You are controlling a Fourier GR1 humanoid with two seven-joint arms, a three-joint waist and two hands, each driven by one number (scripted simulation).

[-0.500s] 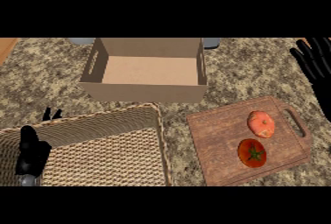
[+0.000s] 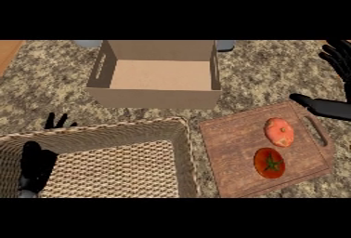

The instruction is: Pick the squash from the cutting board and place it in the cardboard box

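Note:
An orange-pink squash (image 2: 280, 131) lies on the wooden cutting board (image 2: 233, 153) at the right, with a red tomato (image 2: 269, 163) just below it. The open cardboard box (image 2: 159, 75) stands at the upper middle with nothing inside. My right hand (image 2: 337, 83) is at the right edge above the board, open, fingers up and thumb pointing left over the board's far corner; it touches nothing. My left hand (image 2: 38, 162) rests at the lower left, open, partly behind the basket's wall.
A large woven basket (image 2: 179, 153) fills the lower left, right beside the cutting board. The board has a handle slot (image 2: 319, 131) at its right side. Speckled stone counter lies between box and board.
My right hand has turned, its thumb now reaching over the board's far right corner. The squash, tomato, box and left hand lie where they were.

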